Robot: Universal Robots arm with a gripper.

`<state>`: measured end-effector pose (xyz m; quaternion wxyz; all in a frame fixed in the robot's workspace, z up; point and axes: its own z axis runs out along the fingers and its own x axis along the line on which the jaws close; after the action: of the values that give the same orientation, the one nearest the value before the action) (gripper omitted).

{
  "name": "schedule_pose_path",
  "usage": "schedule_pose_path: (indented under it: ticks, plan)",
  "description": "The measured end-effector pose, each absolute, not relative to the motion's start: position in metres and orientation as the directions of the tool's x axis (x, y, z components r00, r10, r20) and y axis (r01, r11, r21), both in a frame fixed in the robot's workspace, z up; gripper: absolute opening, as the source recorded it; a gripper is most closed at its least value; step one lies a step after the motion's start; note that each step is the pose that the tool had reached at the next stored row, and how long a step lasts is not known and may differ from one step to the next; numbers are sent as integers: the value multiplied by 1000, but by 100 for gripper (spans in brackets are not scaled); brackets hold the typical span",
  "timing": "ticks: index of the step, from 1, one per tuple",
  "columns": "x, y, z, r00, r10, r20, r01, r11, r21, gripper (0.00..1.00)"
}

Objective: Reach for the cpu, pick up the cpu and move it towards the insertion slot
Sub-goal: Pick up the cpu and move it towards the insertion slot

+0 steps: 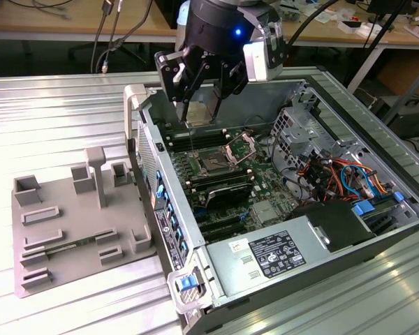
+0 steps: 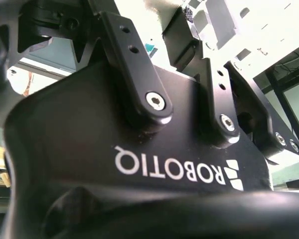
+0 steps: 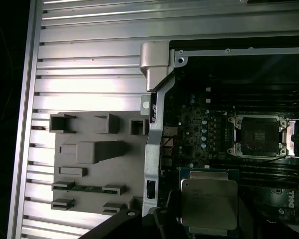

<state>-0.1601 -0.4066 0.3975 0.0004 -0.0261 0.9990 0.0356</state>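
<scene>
While the hand [image 1: 197,98] hangs over the open computer case [image 1: 321,230] in the upper middle of the exterior view, its fingers [image 1: 183,84] pinch the cpu [image 1: 197,109], which sits between them as a pale silvery square clear of the board. In the first wrist view the same chip [image 3: 209,203] fills the lower middle of the frame, flat face to the camera, its green edge showing around the metal top.

What matters is the offset to the insertion slot [image 1: 215,163]. In the exterior view the socket lies below the chip and slightly toward the view's right, its shiny frame [image 1: 241,146] tipped open beside it. In the first wrist view the slot [image 3: 259,135] sits up and to the right of the chip, well apart from it. The chip's edges look roughly parallel to the socket's, though the angle makes that hard to confirm.

At the left of the exterior view, the grey tray [image 1: 77,230] rests on the ribbed metal tabletop [image 1: 56,112].
</scene>
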Motion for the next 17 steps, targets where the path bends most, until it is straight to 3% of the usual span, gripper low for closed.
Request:
schedule_pose_path:
  ticks: [17]
  plan:
    - [-145,-407,396,-999,-52,-3,-52,996,71,54]
